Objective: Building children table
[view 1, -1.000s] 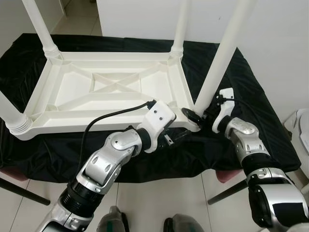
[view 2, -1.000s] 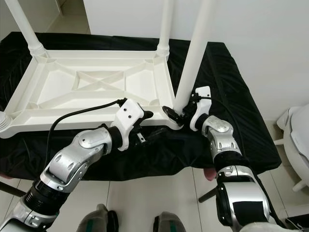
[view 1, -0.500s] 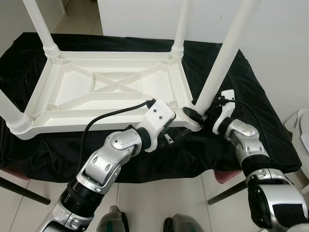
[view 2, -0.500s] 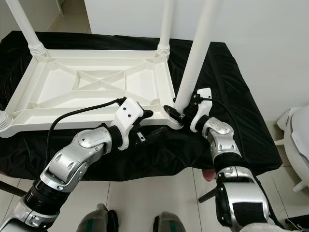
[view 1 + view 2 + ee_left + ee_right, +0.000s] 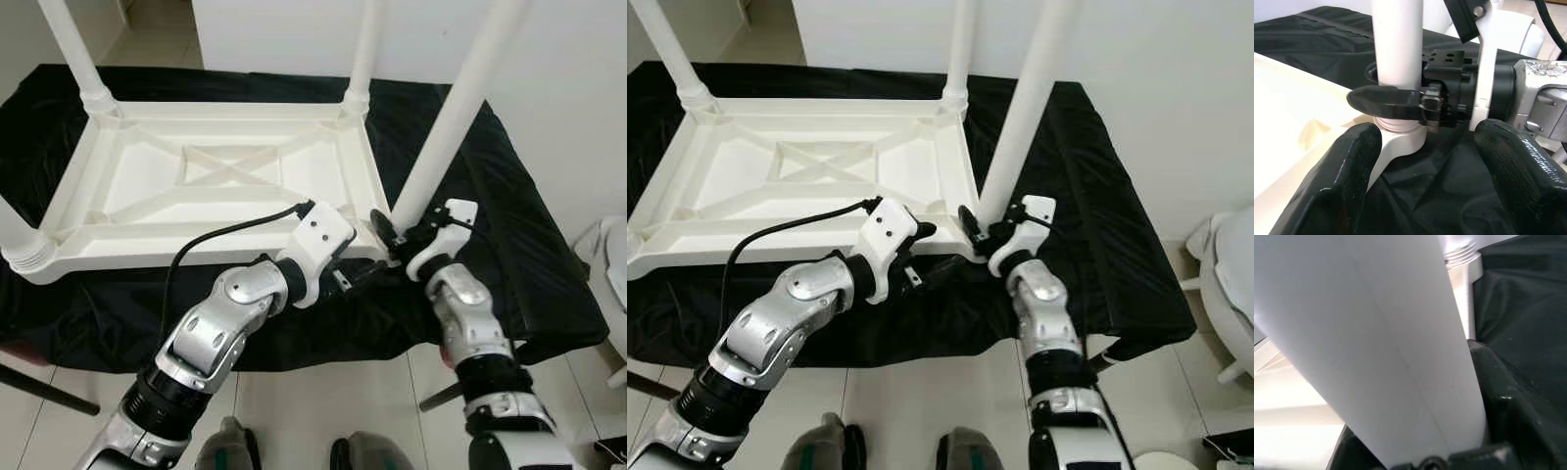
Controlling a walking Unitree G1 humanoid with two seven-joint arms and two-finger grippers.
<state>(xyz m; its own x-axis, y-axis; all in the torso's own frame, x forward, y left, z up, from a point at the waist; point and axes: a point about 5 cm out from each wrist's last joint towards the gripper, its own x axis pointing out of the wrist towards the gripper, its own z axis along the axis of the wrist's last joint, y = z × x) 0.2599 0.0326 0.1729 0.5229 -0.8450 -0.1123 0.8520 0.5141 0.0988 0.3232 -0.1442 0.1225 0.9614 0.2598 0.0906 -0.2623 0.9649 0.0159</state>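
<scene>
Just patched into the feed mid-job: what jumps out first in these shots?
An upturned white children's table lies on a black cloth, its legs pointing up. At the near right corner the right claw is clamped around the base of one white leg. The left claw hangs open just beside that corner, its fingers facing the leg's socket.

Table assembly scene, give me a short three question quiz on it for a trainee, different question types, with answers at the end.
1. True or false: the white table lies upside down on a black cloth.
2. Which gripper clamps the near right leg at its base?
A. left
B. right
C. neither
3. Fill in: the left gripper has its jaws ____, close to that leg's socket.

Key
1. True.
2. B: the right gripper grips it.
3. Open, holding nothing.
</scene>
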